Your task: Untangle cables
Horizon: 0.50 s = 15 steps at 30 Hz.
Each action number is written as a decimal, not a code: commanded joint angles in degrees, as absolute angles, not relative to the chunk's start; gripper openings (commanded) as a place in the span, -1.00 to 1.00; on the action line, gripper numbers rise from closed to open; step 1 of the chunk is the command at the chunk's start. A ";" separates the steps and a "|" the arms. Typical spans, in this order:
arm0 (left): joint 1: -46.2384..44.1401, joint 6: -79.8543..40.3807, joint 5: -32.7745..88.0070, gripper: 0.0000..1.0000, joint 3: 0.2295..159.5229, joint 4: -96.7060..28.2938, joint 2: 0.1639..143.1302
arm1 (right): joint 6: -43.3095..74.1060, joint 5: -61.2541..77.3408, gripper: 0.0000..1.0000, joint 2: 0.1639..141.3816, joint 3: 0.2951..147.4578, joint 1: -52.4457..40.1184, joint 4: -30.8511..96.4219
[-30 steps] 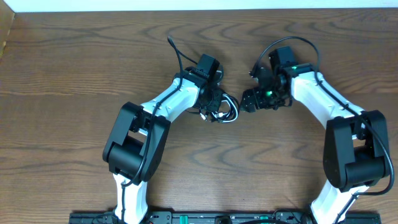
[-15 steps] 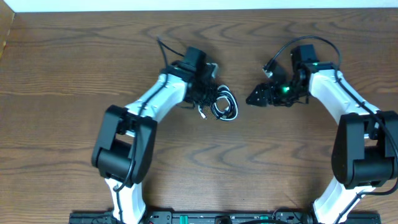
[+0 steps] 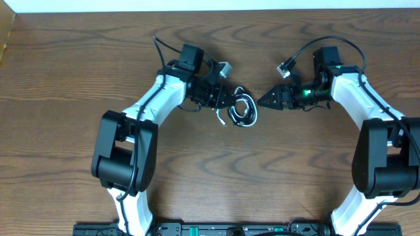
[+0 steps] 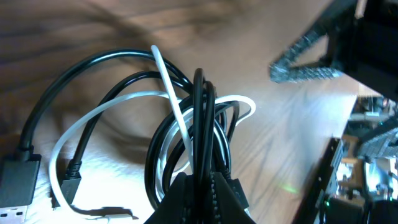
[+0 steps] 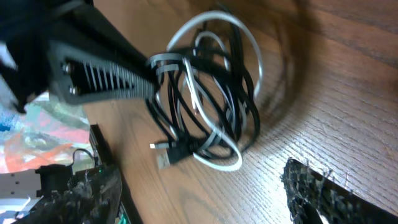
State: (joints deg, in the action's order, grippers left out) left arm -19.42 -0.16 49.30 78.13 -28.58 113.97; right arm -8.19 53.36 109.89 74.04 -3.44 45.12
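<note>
The cables (image 3: pixel 241 111) hang as a small tangle of black and white loops above the table's middle. My left gripper (image 3: pixel 230 100) is shut on them from the left. In the left wrist view the black strands (image 4: pixel 200 118) run down between the closed fingertips (image 4: pixel 208 190), and the white cord (image 4: pixel 99 118) loops out to the left. My right gripper (image 3: pixel 264 101) points at the bundle from the right, a short way off. It stands open, its fingers (image 5: pixel 81 196) wide apart on either side of bare wood, with the cables (image 5: pixel 208 106) hanging beyond them.
A flat USB plug (image 4: pixel 15 183) and a smaller plug (image 4: pixel 70 180) trail from the bundle's left side. The wooden table (image 3: pixel 216 177) stretches all round. Each arm's own thick black wire (image 3: pixel 321 44) arcs over its wrist.
Both wrists have drawn apart, the left one leftward and the right one rightward. The bundle has stayed near the middle with the left gripper shut on it.
</note>
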 commanded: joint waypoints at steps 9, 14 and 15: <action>-24.58 -0.14 38.74 -0.21 77.08 -30.79 113.71 | -9.52 50.78 0.58 110.28 74.83 -3.18 45.69; -24.56 -5.54 33.95 -0.20 77.84 -31.22 113.32 | -9.50 49.50 0.58 110.28 74.83 -1.93 45.78; -24.67 -6.68 33.95 -0.21 78.30 -31.20 113.01 | -9.50 49.28 0.58 110.28 74.83 -1.52 45.67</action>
